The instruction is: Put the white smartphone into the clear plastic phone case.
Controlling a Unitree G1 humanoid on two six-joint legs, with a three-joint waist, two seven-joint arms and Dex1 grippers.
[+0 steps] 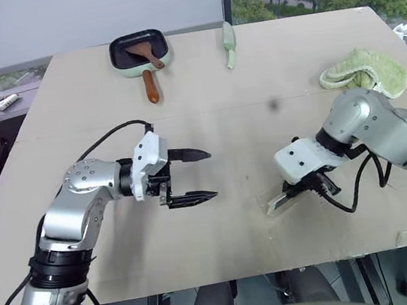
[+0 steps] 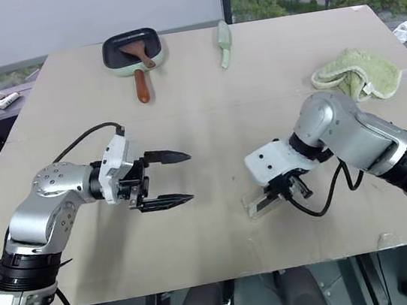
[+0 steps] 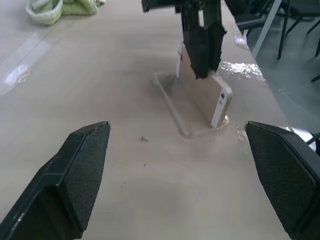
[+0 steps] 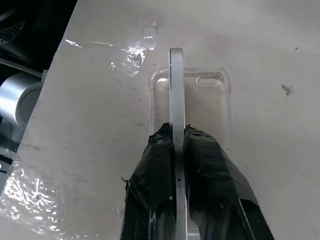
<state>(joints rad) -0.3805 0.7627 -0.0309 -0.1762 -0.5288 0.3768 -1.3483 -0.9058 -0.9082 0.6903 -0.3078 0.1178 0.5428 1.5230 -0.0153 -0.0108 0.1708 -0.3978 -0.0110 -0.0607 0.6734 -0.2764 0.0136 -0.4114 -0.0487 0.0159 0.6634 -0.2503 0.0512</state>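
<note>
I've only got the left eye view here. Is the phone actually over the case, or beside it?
Observer: Over it. In the right wrist view the phone stands on its edge inside the outline of the case, which lies flat on the table.
Operator: How is the right gripper holding it?
Observer: The right gripper is shut on the phone, one finger on each face.
Operator: Which way does the phone lean?
Observer: From the left wrist view it tilts, lower edge resting in the case.
Operator: Left gripper in the way?
Observer: No. The left gripper is open and apart from the case.
</note>
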